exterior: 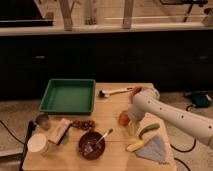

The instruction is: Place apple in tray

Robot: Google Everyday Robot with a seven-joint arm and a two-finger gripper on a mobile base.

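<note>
Camera view: gripper (131,121) beside round red-orange apple (123,118), right of rectangular green tray (67,98).

The large rectangular green plastic tray (67,95) sits back-left on the wooden table (112,106). The small round red-orange apple (123,118) lies to its front right, the gripper (129,122) just beside it.

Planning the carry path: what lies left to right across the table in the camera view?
Cup → tray → bowl → brush → apple, with the gripper right against it → cucumber.
</note>
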